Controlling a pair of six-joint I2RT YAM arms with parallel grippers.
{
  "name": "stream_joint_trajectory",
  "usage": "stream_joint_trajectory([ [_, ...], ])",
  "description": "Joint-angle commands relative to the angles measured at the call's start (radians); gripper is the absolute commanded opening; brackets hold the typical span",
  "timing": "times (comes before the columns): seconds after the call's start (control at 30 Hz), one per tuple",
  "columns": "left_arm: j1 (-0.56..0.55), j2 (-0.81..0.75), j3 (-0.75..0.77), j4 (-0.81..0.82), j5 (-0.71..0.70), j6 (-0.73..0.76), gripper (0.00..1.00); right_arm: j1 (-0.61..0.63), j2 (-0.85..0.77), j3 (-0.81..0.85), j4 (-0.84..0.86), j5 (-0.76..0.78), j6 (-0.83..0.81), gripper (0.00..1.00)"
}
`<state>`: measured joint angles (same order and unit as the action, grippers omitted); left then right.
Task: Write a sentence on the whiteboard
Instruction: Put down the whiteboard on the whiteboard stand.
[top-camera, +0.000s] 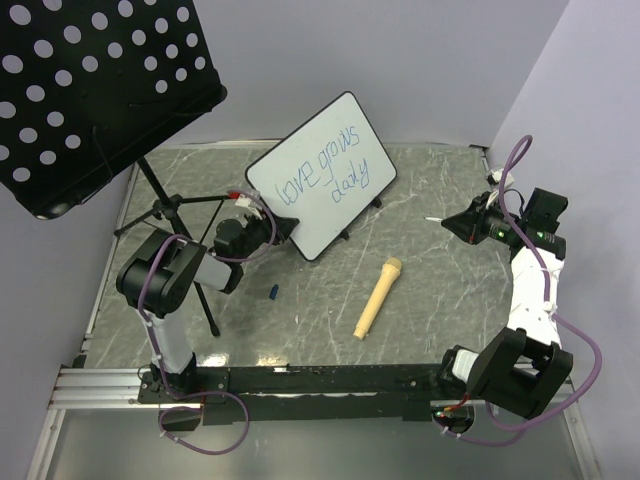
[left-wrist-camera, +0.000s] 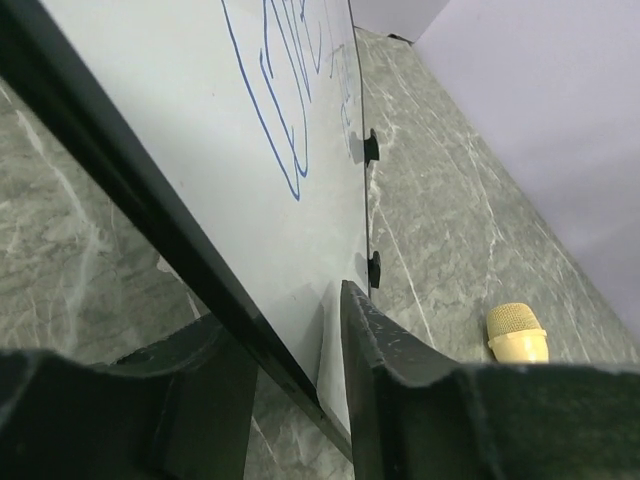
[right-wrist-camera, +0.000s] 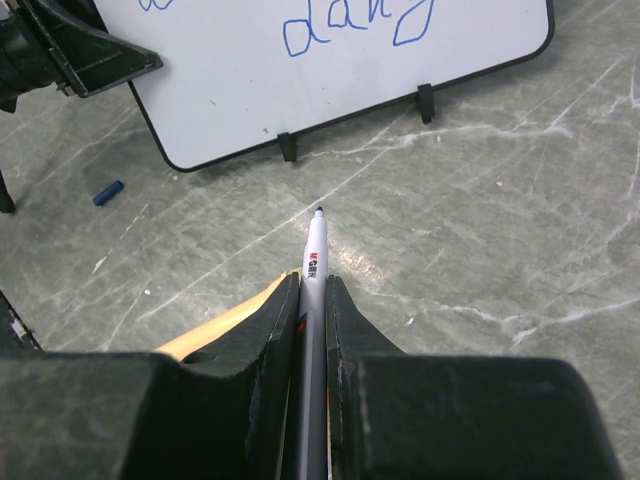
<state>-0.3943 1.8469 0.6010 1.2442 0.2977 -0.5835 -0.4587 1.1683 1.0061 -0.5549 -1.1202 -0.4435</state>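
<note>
- Whiteboard (top-camera: 345, 115) stands at the far middle of the table (top-camera: 450, 300), leaning back on small black feet (right-wrist-camera: 287, 147). The sentence (top-camera: 325, 170) is on it in blue, two lines, and reads as complete.
- Left gripper (top-camera: 265, 228) is at the board's lower left edge with one finger on each side of the black rim. Cannot tell from the wrist view whether the fingers press on the board or stand off it.
- Right gripper (right-wrist-camera: 312, 280) is well apart to the right, fingers pressed together on a marker (right-wrist-camera: 316, 250). The uncapped tip points toward the board, above the tabletop.
- Risk: if the left fingers drag on the rim as they back off, the light board may skid or tip, since only the feet hold it.
- Risk: the finger on the writing side sits near the first letters, so a sideways shift may smear the ink.
- Risk: the bare marker tip may leave a stray line if the right arm swings in low. The blue cap (top-camera: 272, 291) lies on the far side of the table from it, near the left arm.
- Risk: a yellow microphone (top-camera: 378, 297) lies loose mid-table. A passing arm could send it rolling.
- Surface: grey-green, marble-patterned, smooth-looking, probably offering little grip.
- Room: pale lilac walls (top-camera: 400, 60) in a corner, with a perforated black music stand (top-camera: 90, 90) overhanging the far left.
</note>
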Motion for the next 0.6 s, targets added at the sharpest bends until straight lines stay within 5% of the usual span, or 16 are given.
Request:
stream_joint_trajectory([
  [0.0, -0.005, 0.003, -0.004, 0.014, -0.005, 0.022, 0.44, -0.008, -0.002, -0.004, 0.007, -0.046, -0.021, 0.00],
  [0.57, -0.003, -0.202, -0.043, -0.104, 0.000, 0.022, 0.85, -0.008, -0.005, -0.003, 0.006, -0.050, -0.024, 0.00],
])
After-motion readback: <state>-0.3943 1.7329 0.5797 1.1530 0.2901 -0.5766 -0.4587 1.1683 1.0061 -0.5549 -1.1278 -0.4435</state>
